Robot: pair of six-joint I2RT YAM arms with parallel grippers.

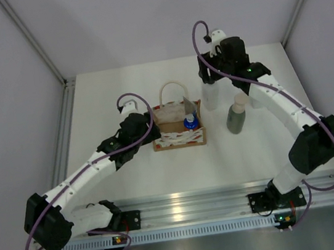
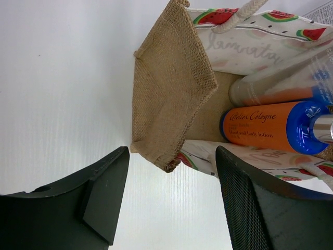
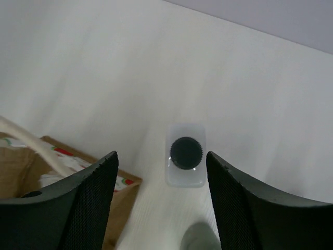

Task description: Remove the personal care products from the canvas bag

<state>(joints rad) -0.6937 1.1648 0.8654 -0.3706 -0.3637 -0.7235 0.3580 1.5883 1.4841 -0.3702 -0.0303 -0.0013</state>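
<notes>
The canvas bag (image 1: 178, 137) stands mid-table with its cream handles up. Inside it are the orange bottle with a blue top (image 1: 190, 122) and a pale bottle (image 1: 189, 105). The left wrist view shows both, the orange one (image 2: 260, 127) and the pale one (image 2: 276, 86), inside the bag (image 2: 166, 94). My left gripper (image 1: 149, 125) (image 2: 171, 154) is open at the bag's left end, with a burlap corner between its jaws but not held. My right gripper (image 1: 206, 77) (image 3: 161, 156) is open and empty above a white bottle with a dark cap (image 1: 211, 96) (image 3: 186, 154) standing on the table. The grey-green bottle with a beige cap (image 1: 237, 116) stands to the right of the bag.
The white table (image 1: 162, 175) is boxed in by grey walls at the left, back and right. An aluminium rail (image 1: 184, 200) runs along the near edge by the arm bases. The grey-green bottle's top shows at the bottom of the right wrist view (image 3: 200, 238).
</notes>
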